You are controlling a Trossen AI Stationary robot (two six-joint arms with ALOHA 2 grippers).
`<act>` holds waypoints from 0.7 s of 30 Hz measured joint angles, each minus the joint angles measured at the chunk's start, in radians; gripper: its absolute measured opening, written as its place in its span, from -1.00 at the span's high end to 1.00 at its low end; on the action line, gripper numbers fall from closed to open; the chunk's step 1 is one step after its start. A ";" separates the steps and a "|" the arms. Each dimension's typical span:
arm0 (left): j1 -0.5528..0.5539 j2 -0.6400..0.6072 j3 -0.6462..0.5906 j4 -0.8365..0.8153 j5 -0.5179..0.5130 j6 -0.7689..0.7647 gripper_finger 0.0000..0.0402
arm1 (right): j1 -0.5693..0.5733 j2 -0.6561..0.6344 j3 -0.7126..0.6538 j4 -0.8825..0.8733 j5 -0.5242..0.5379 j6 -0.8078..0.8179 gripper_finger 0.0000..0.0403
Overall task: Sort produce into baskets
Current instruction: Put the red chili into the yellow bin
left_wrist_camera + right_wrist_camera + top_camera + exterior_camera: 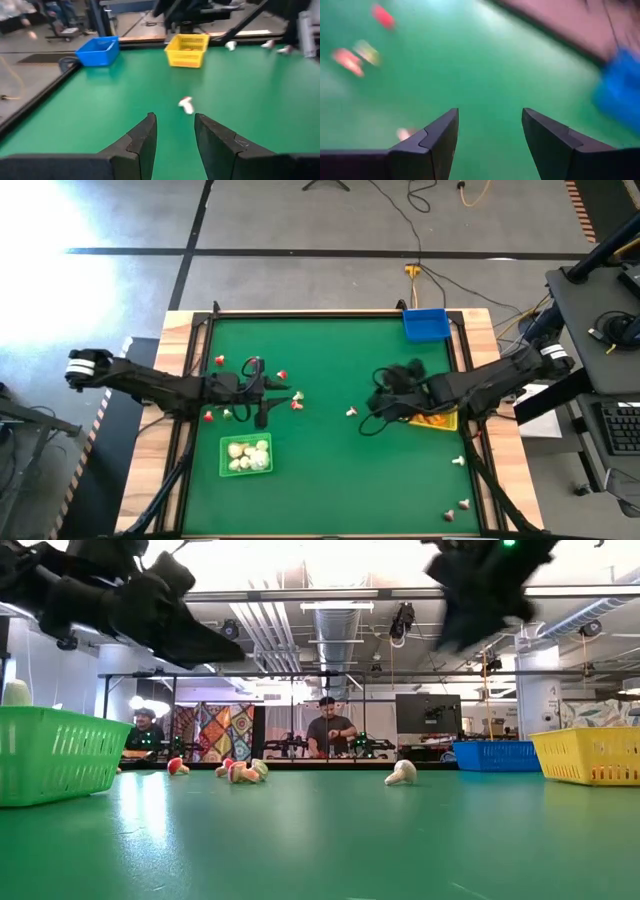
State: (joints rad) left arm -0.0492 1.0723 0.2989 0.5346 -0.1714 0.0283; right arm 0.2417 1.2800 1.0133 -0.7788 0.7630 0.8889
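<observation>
Three baskets (245, 455), two hands (262, 392).

Open green table (330, 480) lay between the arms, broken only by a few small red-and-white pieces.

Bulbs (247, 455) in basket (224, 463)

Grey concrete floor (300, 230), ceiling ducts (340, 615), 2 people (330, 730) at benches
</observation>
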 joint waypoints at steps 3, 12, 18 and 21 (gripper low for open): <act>-0.038 -0.070 0.000 -0.039 0.000 -0.042 0.42 | -0.019 0.006 -0.092 0.447 0.001 -0.318 -0.05; -0.070 -0.368 0.046 -0.558 -0.156 -0.372 0.42 | -0.135 0.259 -0.249 1.406 -0.382 -0.799 -0.05; -0.055 -0.360 0.231 -1.161 -0.303 -0.752 0.41 | -0.190 0.443 -0.219 1.535 -0.397 -0.871 -0.05; -0.043 -0.290 0.282 -1.342 -0.272 -0.898 0.36 | -0.198 0.476 -0.198 1.535 -0.443 -0.885 -0.05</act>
State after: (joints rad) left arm -0.0917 0.7819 0.5810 -0.8072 -0.4438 -0.8698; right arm 0.0441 1.7559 0.8151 0.7563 0.3197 0.0038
